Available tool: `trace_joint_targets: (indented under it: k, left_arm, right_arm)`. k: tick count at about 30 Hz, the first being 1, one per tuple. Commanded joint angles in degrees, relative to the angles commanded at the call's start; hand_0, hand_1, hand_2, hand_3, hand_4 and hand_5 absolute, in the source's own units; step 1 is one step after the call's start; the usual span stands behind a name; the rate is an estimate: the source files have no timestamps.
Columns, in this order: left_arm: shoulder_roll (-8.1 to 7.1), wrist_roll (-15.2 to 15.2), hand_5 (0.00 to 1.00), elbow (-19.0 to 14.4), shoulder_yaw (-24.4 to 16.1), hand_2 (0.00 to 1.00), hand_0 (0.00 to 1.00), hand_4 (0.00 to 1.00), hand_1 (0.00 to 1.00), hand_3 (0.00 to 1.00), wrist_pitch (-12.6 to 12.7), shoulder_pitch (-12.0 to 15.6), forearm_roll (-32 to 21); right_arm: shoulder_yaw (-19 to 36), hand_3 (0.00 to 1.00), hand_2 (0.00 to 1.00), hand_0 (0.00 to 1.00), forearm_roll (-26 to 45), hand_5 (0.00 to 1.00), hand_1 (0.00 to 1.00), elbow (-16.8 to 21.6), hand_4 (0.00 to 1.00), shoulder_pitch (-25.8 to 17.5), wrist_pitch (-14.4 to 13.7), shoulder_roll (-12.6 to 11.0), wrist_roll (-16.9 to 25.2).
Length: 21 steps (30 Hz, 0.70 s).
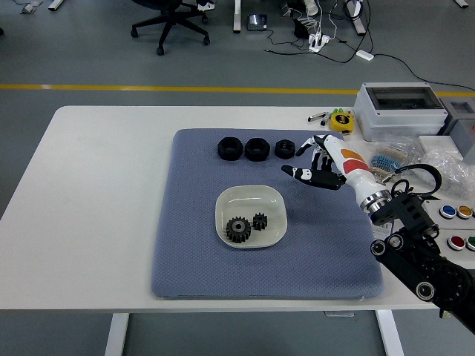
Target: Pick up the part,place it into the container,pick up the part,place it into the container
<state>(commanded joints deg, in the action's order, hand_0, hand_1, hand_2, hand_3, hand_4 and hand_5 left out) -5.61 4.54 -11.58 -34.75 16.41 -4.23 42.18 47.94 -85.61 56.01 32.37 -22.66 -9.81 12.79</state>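
Where the blue mat (pixel 200 259) covers the middle of the white table (pixel 96 193), a pale bowl (pixel 250 198) sits near the mat's centre. Two black gears lie inside it, side by side: the big gear (pixel 238 230) toward the bowl's near left, the small gear (pixel 260 221) just right of it, close but whether touching cannot be told.

Along the mat's far edge, three black nuts in a row: left nut (pixel 229 148), middle nut (pixel 256 148), right nut (pixel 284 147), the first two nearly touching, the third a little apart.

Right hand (pixel 319 163) reaches in from the right edge, hovering over the mat's far right corner, just beside the right nut. Fingers spread loosely, holding nothing. White forearm shell with orange and red bands; black arm trailing down to the table's near right corner.

Left arm not seen.

Table's right edge is cluttered: grey box (pixel 401 110) at the far right corner, yellow tape measure (pixel 341 121) beside it, plastic bags (pixel 438 167), a button panel (pixel 454 226).
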Motion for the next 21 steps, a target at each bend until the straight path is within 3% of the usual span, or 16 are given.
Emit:
trace_joint_targets:
  k: [3,5,6,10,11,12,17,18,21]
  left_arm:
    - [0.07,0.25,0.587,0.05,-0.83,0.652,0.681,0.616,0.64,0.555,-0.05,0.13,1.12]
    - [0.04,0.41,0.587,0.04,-1.09,0.652,0.681,0.616,0.64,0.555,-0.15,0.13,1.85]
    - [0.01,0.46,0.587,0.04,-1.18,0.65,0.677,0.616,0.64,0.554,-0.19,0.13,2.08]
    - [-0.04,0.53,0.587,0.07,-1.73,0.65,0.677,0.616,0.64,0.554,-0.21,0.11,2.76]
    - [-0.05,0.54,0.587,0.08,-1.74,0.65,0.677,0.616,0.64,0.554,-0.21,0.12,2.81]
    - [-0.04,0.58,0.588,0.09,-1.86,0.651,0.679,0.615,0.64,0.554,-0.21,0.14,2.98]
    - [0.08,0.71,0.588,0.14,-2.4,0.651,0.679,0.615,0.64,0.554,-0.26,0.18,3.79]
    - [0.09,0.7,0.589,0.15,-2.5,0.647,0.678,0.614,0.639,0.554,-0.26,0.18,3.88]
    - [0.12,0.77,0.589,0.17,-3.24,0.647,0.678,0.614,0.639,0.554,-0.41,0.09,4.79]
  right_arm:
    - [3.0,0.542,0.443,0.278,7.08,0.638,0.331,2.22,0.998,-2.57,1.06,0.58,-0.76]
    - [5.68,0.542,0.443,0.278,11.92,0.638,0.331,4.11,0.998,-4.49,3.84,1.04,-1.36]
    - [6.74,0.676,0.654,0.396,14.15,0.695,0.57,4.85,0.998,-5.25,5.05,1.16,-1.43]
    - [11.44,0.676,0.654,0.396,24.21,0.695,0.57,7.25,0.998,-8.26,9.41,1.3,-0.34]
    - [12.11,0.676,0.654,0.396,26.44,0.695,0.57,7.61,0.998,-8.68,9.89,1.26,-0.19]
    - [12.97,0.704,0.695,0.46,28.68,0.727,0.625,8.17,0.998,-9.27,10.55,1.17,0.06]
    - [15.44,0.704,0.695,0.46,40.67,0.727,0.625,10.11,0.998,-11.13,12.78,0.77,1.09]
    - [15.75,0.759,0.763,0.703,42.9,0.761,0.739,10.3,0.998,-11.34,12.76,0.73,1.41]
    - [16.77,0.759,0.763,0.703,45.88,0.761,0.739,10.52,0.998,-11.83,11.67,0.65,3.24]
